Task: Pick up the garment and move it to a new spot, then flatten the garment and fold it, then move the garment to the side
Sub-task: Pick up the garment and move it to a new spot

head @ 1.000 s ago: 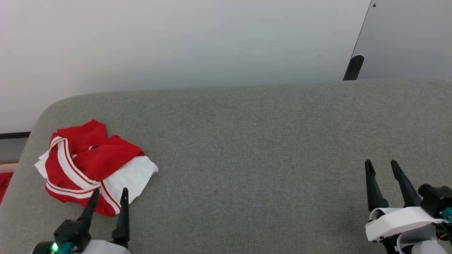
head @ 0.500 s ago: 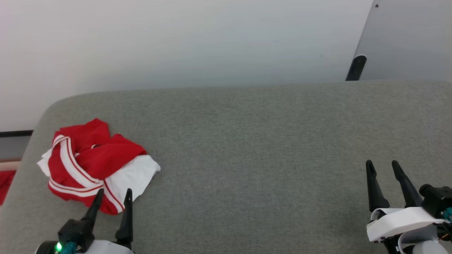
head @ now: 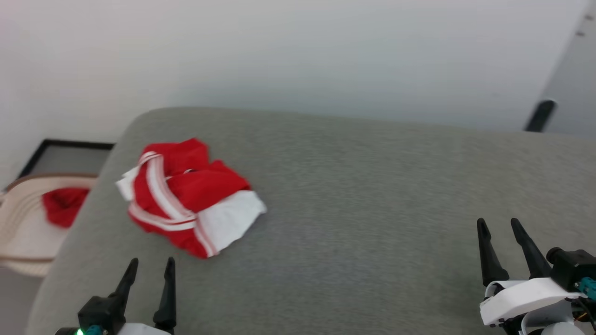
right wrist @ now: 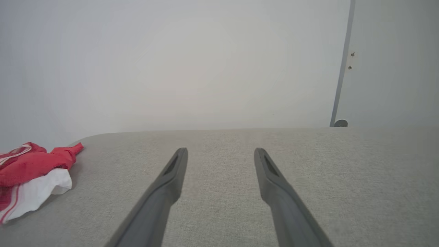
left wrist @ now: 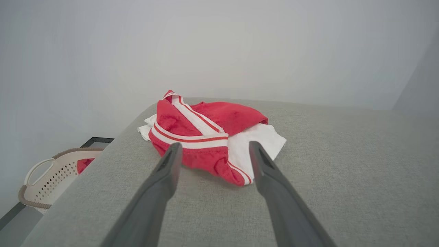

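Garment: crumpled red-and-white striped-trim shirt [head: 186,195], on grey fabric table [head: 372,186], left end.
Left jaws: spread, empty, near shirt, not touching.
Right jaws: spread, empty, well apart.

Soft even light; head view blurred; faint shadows.

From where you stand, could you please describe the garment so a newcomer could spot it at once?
On the grey padded surface, look toward its left end. The garment lies crumpled there: red with white parts and red-and-white striped trim, unlike the plain red cloth in the basket beside the surface.
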